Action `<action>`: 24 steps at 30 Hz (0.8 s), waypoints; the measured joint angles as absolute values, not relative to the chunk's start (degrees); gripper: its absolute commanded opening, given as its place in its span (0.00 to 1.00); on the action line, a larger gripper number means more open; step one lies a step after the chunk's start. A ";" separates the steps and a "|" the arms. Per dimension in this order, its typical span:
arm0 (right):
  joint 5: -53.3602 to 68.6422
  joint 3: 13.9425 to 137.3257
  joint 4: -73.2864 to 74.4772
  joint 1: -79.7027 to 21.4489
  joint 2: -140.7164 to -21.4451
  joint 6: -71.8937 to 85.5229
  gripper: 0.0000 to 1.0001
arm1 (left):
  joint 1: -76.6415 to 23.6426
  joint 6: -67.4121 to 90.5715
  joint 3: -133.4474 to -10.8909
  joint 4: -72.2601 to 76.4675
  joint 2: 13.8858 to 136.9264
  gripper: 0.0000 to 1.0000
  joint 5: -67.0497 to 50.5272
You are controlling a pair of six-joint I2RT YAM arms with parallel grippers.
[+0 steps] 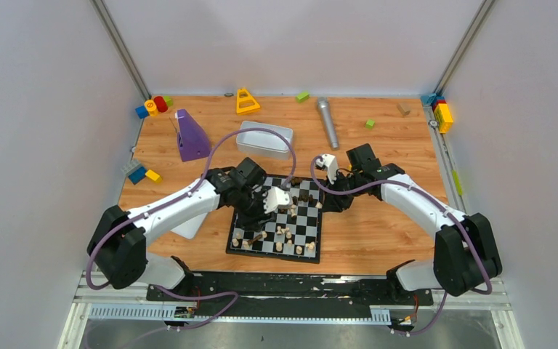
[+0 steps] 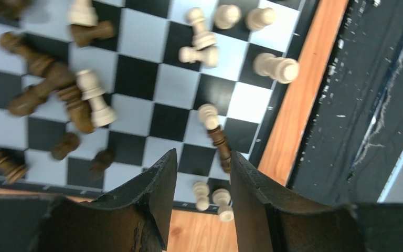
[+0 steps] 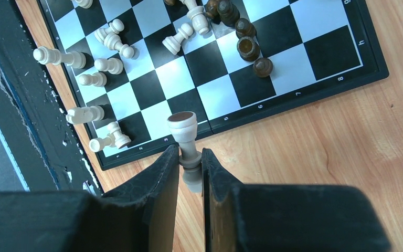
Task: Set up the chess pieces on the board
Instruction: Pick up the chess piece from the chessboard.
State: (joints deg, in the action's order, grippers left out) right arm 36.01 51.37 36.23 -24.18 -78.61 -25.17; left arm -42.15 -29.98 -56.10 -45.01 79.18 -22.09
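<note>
Overhead view, two close wrist views, shared board [image 1: 305,225]

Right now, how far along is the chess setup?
Little looks done: on the board, pale pieces and dark pieces lie mixed, many toppled, with no rows formed. In hand: the right gripper pinches one pale chessman near the board's edge; the left gripper hangs open and empty over the board. Left: nearly every piece needs standing on its square.
</note>
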 measured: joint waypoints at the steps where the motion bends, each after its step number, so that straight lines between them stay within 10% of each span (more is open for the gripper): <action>1: 36.01 51.37 36.25 -24.18 -78.70 -25.17 0.01 | -43.05 -30.20 -55.90 -45.47 79.59 0.51 -22.46; 24: 35.79 51.37 36.25 -24.18 -79.53 -25.41 0.01 | -46.52 -30.15 -53.74 -43.81 89.06 0.39 -21.45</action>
